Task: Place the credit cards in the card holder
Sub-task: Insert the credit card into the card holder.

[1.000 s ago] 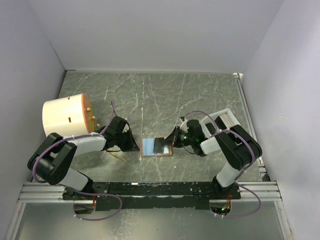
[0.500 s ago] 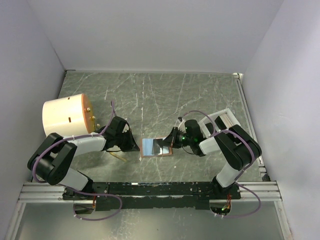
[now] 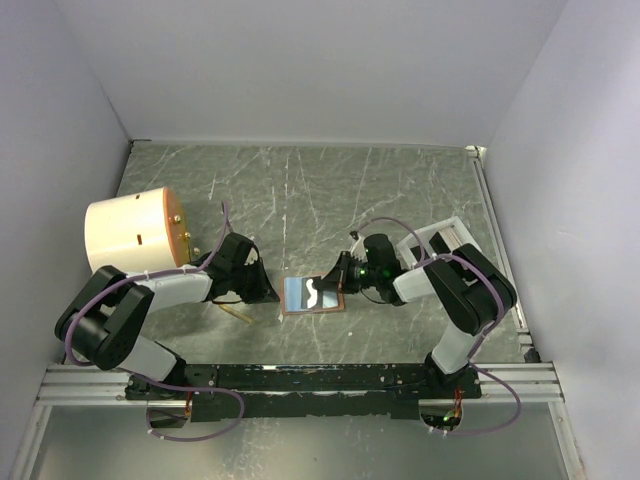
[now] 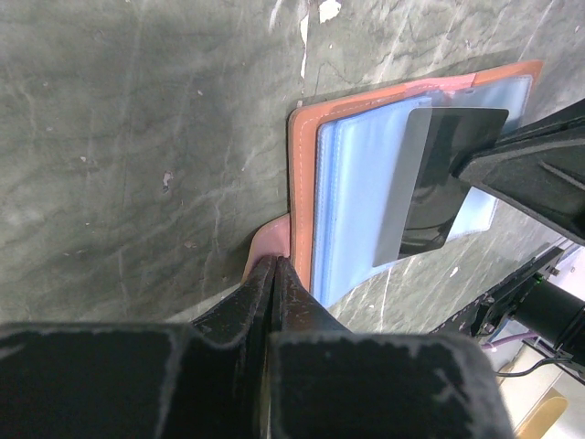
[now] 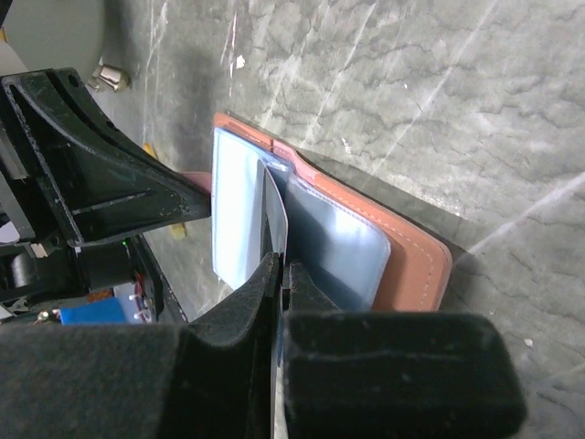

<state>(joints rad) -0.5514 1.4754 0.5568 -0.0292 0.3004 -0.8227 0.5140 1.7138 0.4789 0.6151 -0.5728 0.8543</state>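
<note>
1. Credit card (image 5: 272,206) is pinched on edge in the closed right claw (image 5: 279,263), its tip at a clear sleeve (image 5: 338,247); it is judged not yet seated.
2. Card holder (image 4: 302,165) is laid open on the tabletop (image 3: 330,190), its tab (image 4: 265,245) clamped by the closed left claw (image 4: 274,267).
3. No writing can be read.

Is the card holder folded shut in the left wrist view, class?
No, the card holder lies spread open, its pale blue inside showing beneath a dark card.
</note>
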